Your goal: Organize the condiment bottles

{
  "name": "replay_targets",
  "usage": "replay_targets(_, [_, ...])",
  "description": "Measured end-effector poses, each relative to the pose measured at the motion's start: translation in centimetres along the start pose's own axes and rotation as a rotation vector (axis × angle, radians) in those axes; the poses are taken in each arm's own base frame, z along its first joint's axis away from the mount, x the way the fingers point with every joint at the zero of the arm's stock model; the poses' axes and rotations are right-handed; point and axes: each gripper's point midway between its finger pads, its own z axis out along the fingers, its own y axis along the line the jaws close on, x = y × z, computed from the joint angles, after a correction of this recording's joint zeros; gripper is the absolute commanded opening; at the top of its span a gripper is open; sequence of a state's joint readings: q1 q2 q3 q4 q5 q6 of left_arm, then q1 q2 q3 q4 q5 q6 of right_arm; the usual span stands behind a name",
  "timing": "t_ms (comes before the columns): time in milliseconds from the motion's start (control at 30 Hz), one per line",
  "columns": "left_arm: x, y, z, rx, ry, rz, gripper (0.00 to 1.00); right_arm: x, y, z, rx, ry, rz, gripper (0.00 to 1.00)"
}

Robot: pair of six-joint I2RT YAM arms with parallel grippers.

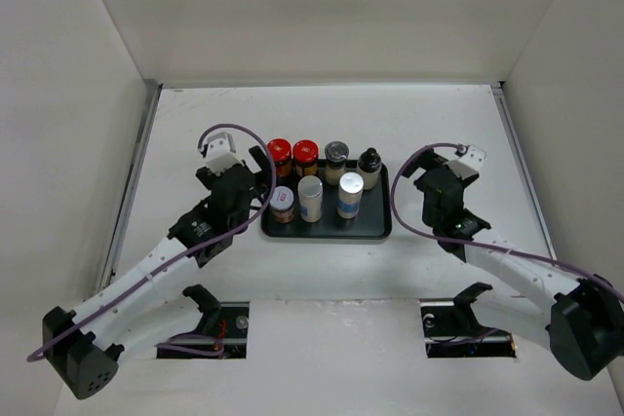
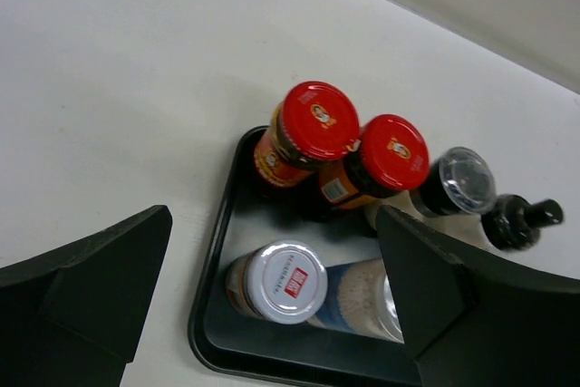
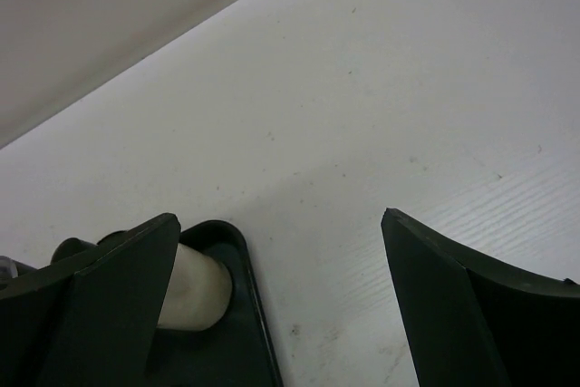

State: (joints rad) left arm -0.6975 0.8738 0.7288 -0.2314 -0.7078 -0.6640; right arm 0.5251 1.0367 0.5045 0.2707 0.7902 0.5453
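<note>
All seven condiment bottles stand on a flat black tray. The back row holds two red-lidded dark jars, a grey-lidded jar and a black-knobbed bottle. The front row holds a red-labelled jar and two white shakers. My left gripper is open and empty at the tray's left edge, above the red-labelled jar and the red lids. My right gripper is open and empty just right of the tray.
White walls enclose the table on three sides. In the right wrist view the tray's rounded corner and a white bottle base lie beside my left finger, with bare table between the fingers.
</note>
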Motion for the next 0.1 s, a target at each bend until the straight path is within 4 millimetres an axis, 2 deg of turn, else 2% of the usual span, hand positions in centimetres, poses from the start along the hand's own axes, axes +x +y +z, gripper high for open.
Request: replay_targets(100, [-0.07, -1.55, -0.75, 0.041, 0.017, 0.011, 1.0, 0.04, 0.23, -0.01, -0.011, 0.001, 0.013, 1.0])
